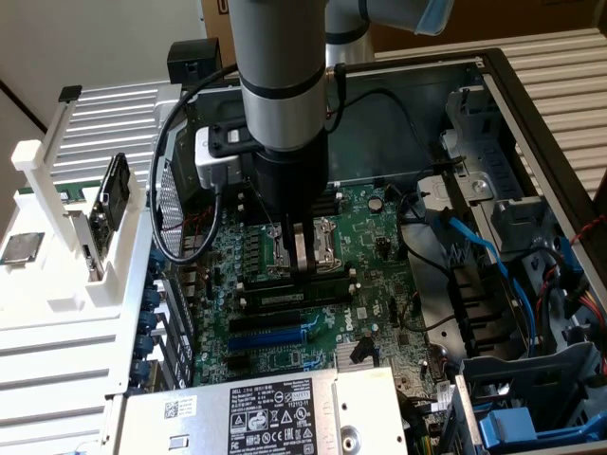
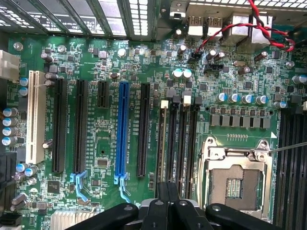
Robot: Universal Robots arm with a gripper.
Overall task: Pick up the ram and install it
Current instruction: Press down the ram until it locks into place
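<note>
Pressing closed end effector [image 1: 302, 268] onto ram [image 1: 327, 278] at frame centre; light, stiff, fragile; hold by long edges.

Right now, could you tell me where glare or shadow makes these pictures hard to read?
Exterior view: the arm shades the motherboard around the end effector, while the white rack looks bright. Wrist view: the board is evenly lit, with glints on the CPU socket frame and bright light through the case vents.
</note>
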